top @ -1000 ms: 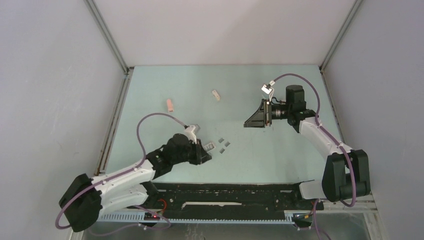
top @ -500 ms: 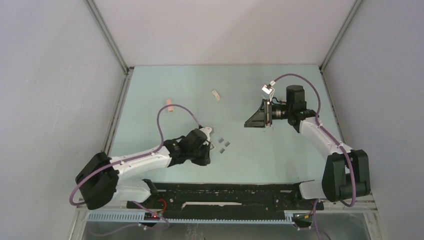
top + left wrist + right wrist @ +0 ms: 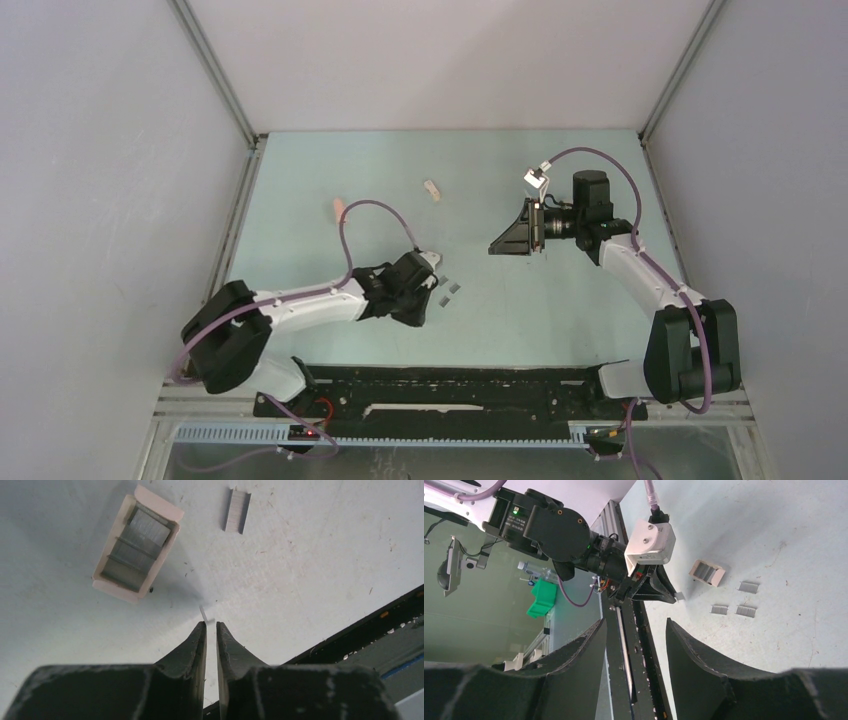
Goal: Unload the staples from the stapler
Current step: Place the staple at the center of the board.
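Left wrist view: left gripper, jaws narrow, nipped one staple strip just short of the open stapler, probably best laid flat by the loose strip past the stapler; right gripper, half-wide and empty, lay farthest from the stapler.

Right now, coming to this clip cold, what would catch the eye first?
The left gripper, jaws nearly closed, pinches a thin staple strip low over the near middle of the table. Just beside it lies the small pale stapler, with loose staples scattered close by. The right gripper hangs open farther back on the right.
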Robot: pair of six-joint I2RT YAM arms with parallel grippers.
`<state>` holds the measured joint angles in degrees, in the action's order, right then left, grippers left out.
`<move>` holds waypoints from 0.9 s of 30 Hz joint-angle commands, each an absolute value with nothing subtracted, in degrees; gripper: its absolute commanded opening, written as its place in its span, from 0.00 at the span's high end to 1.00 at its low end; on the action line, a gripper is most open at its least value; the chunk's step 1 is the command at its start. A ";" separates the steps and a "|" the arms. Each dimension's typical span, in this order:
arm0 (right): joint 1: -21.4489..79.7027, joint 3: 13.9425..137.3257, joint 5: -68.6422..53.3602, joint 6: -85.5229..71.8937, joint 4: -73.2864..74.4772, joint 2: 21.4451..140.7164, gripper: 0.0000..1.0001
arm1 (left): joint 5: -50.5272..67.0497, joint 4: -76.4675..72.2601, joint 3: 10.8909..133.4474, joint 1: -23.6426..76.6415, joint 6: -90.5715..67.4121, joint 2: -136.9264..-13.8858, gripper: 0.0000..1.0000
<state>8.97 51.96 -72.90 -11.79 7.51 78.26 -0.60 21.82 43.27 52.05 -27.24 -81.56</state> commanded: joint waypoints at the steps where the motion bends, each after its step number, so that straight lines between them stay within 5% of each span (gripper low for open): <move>1: 8.53 54.14 -73.54 -10.26 7.38 76.91 0.44 | -3.82 22.55 47.77 53.74 -25.42 -83.75 0.82; 10: 8.48 54.10 -73.66 -10.20 7.38 76.89 0.44 | -6.65 23.05 49.57 57.26 -25.76 -87.29 0.72; 17: 8.45 54.13 -73.69 -9.70 7.77 76.91 0.44 | -10.49 22.22 47.72 57.96 -27.55 -78.22 0.66; 27: 10.43 54.16 -71.58 -3.17 11.13 74.64 0.43 | -20.05 7.66 30.25 57.93 -33.65 -54.99 0.27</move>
